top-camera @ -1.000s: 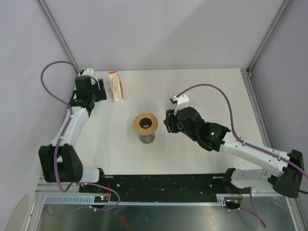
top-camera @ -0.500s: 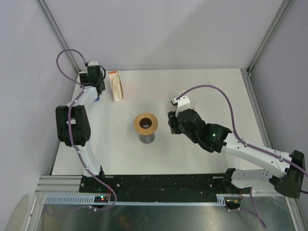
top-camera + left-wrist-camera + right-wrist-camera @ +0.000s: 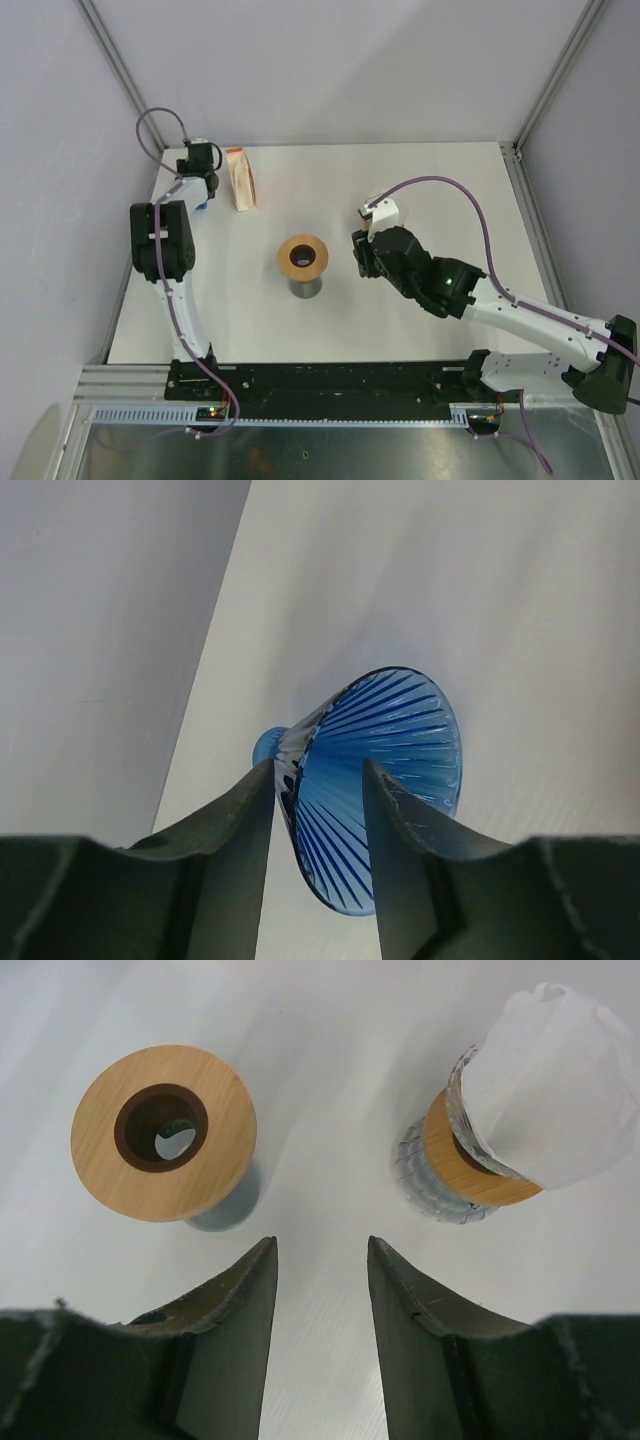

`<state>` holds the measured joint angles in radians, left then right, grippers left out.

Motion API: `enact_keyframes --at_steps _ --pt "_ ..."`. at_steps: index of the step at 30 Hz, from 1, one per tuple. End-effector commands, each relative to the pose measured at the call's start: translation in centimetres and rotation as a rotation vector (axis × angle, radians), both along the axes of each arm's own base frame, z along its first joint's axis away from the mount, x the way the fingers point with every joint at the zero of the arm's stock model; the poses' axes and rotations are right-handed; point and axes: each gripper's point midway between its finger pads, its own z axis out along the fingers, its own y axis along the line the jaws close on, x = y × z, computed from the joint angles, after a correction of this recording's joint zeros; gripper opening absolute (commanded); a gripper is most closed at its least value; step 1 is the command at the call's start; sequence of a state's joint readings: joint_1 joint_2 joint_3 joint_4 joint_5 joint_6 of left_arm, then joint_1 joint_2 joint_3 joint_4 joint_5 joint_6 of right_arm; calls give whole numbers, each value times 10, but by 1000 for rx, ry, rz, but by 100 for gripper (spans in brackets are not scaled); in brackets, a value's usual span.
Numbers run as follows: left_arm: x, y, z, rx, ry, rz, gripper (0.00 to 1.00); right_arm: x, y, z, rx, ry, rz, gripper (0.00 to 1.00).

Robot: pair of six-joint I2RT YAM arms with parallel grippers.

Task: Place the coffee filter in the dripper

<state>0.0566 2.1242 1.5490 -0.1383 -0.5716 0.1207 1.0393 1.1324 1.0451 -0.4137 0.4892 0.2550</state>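
- Left gripper straddles the blue dripper's wall, far left of the stand; I cannot tell if it is clenched.
- Right gripper is released and empty, just right of the stand.
- Filter lies behind-left of the stand.

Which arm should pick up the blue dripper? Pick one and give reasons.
Left. The left gripper straddles the blue dripper, which lies on its side. The right gripper is across the table, pointed at the wooden-topped stand, and holds nothing.
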Motion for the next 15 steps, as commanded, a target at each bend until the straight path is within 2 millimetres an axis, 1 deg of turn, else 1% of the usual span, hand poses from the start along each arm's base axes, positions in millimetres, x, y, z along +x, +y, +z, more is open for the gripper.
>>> enact_keyframes --at_steps 1,4,6,8,9,12,13,14,15 --pt "14 13 22 38 -48 11 40 2 -5 14 20 -37 -16 46" --pt "14 18 17 30 -37 14 30 2 -5 15 23 -37 -15 46" --pt "12 22 14 26 -28 17 21 1 -6 16 25 -38 -13 46" --pt "9 24 14 18 -21 15 8 1 -6 17 29 -39 -13 46" --pt "8 23 14 11 -19 9 4 1 -7 17 30 -40 -14 46" --pt "1 18 17 -11 -15 -27 1 0 -8 19 31 -42 -14 46" --pt "-4 14 15 -24 -5 -45 1 0 -8 19 33 -42 -14 46" --pt "-8 12 20 -33 -10 -58 0 0 -9 19 35 -43 -15 46" --pt "-13 8 19 -47 -4 -77 0 -1 -9 20 35 -43 -14 46"
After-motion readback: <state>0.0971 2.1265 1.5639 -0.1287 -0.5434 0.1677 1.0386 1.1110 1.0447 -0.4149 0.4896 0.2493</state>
